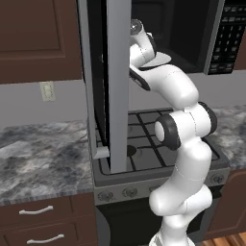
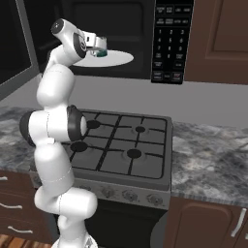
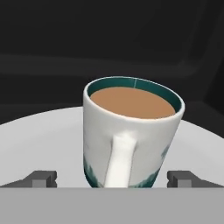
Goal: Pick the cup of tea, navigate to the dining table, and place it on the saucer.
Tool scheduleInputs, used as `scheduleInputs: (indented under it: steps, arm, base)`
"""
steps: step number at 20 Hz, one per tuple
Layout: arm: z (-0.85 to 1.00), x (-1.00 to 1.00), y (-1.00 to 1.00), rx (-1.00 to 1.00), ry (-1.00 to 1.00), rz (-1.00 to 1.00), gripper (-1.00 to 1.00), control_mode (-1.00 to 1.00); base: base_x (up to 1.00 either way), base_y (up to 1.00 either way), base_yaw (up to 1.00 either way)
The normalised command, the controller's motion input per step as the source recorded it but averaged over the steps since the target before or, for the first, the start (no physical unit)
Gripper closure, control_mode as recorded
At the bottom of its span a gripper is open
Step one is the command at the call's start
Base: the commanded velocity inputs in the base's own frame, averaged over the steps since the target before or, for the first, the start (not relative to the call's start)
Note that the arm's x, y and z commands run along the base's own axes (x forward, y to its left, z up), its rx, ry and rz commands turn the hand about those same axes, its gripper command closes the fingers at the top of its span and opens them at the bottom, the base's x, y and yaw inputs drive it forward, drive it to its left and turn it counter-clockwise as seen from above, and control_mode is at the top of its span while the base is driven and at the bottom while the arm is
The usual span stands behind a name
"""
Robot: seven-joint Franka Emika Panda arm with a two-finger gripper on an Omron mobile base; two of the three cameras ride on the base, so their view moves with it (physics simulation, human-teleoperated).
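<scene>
The cup of tea (image 3: 131,131) is white with a dark green band at its base and holds light brown tea. It stands upright on the white round turntable (image 2: 116,59) inside the open microwave, its handle turned toward the hand. My gripper (image 3: 113,178) is open, with one fingertip (image 3: 41,177) to the left of the cup and the other to its right, both apart from it. From the right base, the cup (image 2: 100,52) shows just past the gripper (image 2: 98,46). The dining table and the saucer are out of view.
The microwave door (image 1: 117,86) hangs open to the left of the arm, over the stove (image 2: 121,140). The microwave keypad (image 2: 169,38) is to the right of the cavity. Marbled counters (image 1: 43,153) flank the stove, with drawers (image 1: 36,210) below.
</scene>
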Motion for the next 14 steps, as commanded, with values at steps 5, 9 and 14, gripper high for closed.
scheduleInputs:
  steps: [5, 9, 14]
  arm:
    - [0.00, 0.00, 0.00, 0.00, 0.00, 0.00, 1.00, -1.00]
    - [0.00, 0.00, -0.01, 0.00, 0.00, 0.00, 1.00, -1.00]
    - [0.00, -0.03, 0.00, 0.00, 0.00, 0.00, 1.00, -1.00]
  base:
    - [0.00, 0.00, 0.00]
    - [0.00, 0.00, 0.00]
    - [0.00, 0.00, 0.00]
